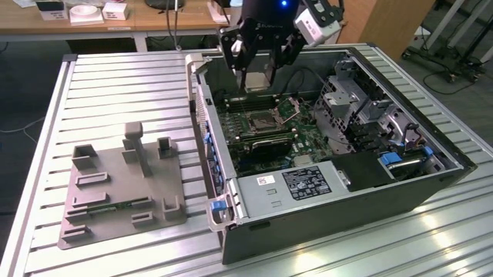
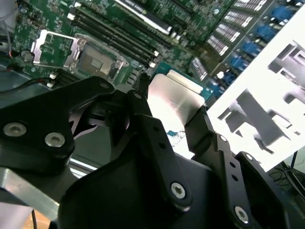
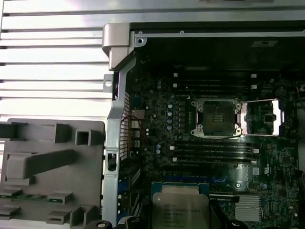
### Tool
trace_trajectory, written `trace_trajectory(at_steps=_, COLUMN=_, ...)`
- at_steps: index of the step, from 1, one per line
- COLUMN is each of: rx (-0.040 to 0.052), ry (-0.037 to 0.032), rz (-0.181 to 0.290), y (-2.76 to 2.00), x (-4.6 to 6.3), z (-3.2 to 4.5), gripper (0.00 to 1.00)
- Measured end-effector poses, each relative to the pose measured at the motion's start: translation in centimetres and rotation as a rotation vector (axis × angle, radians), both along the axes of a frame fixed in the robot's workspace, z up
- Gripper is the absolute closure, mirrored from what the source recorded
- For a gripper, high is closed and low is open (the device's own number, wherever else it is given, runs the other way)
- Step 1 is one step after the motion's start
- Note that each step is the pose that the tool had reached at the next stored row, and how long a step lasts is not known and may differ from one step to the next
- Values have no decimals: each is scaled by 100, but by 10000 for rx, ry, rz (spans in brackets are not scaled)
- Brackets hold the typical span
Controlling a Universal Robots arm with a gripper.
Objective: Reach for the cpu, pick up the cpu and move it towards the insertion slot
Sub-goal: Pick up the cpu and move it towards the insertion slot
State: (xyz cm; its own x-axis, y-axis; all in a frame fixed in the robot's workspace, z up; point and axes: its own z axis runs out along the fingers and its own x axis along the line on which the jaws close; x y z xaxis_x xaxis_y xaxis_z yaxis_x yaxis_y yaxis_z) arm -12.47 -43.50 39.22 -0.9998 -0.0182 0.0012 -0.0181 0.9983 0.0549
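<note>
The cpu [image 2: 174,98] is a small, flat, square chip with a silver-grey metal top and a pale rim; in the first wrist view [image 3: 181,210] that top carries fine print. It is judged light, rigid and thin, with a smooth metal face that would slip under a loose hold, and an underside, not visible here, that is likely delicate. The sound place to take it is by two opposite edges, well clear of both flat faces, and that is how it is held. In the second wrist view the gripper [image 2: 171,107] is clamped on the chip, one black finger [image 2: 143,124] against one edge and the other against the opposite edge. In the exterior view the gripper [image 1: 258,81] hangs with the chip [image 1: 257,79] above the rear part of the open computer case [image 1: 339,213], which lies on the slatted metal desk [image 1: 123,86]. The insertion slot [image 1: 264,120] sits on the green board below, apart from the chip; its metal frame stands open, hinged bracket swung aside, dark centre exposed [image 3: 218,117]. The grey plastic tray [image 1: 115,196] lies on the desk beside the case, well apart from the chip.
</note>
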Motion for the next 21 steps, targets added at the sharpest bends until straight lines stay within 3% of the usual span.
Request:
trace_trajectory(at_steps=14, rx=6, ry=0, rz=-2, y=315, x=246, z=-9, gripper=45)
trace_trajectory(at_steps=21, rx=9, ry=-2, rz=-1, y=418, x=309, z=-11, gripper=45)
